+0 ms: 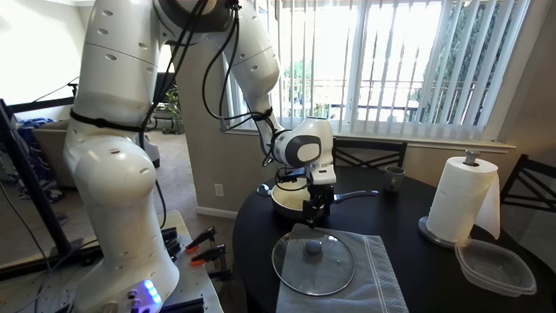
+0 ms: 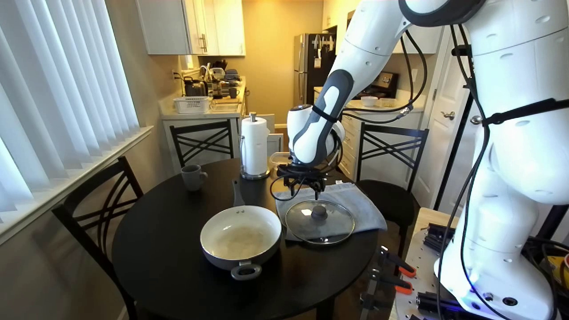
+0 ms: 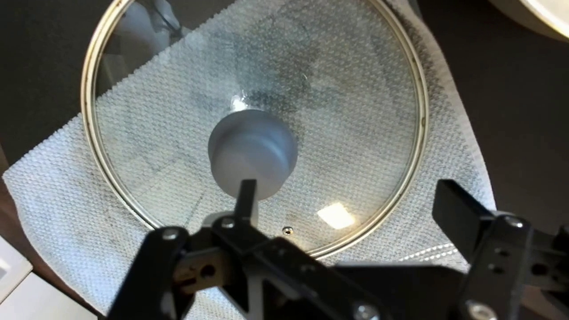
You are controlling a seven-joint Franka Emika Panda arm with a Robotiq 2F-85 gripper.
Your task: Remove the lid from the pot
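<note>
The glass lid (image 1: 313, 278) lies flat, knob up, on a grey cloth in both exterior views (image 2: 326, 229). In the wrist view, its metal rim and greyish knob (image 3: 253, 151) show clearly. The pot (image 2: 241, 238), a shallow pan with a pale inside, stands uncovered beside the lid. The arm partly hides the pot in an exterior view (image 1: 290, 201), and its edge shows at the wrist view's top right (image 3: 524, 15). My gripper (image 3: 346, 184) is open and empty, its fingers apart above the lid. One fingertip overlaps the knob in the wrist view; no contact shows.
The grey cloth (image 1: 378, 269) lies under the lid on the round dark table (image 2: 169, 249). A paper towel roll (image 1: 461, 200), a clear plastic container (image 1: 497, 269) and a grey mug (image 2: 193, 178) stand on it. Chairs (image 2: 391, 146) surround the table.
</note>
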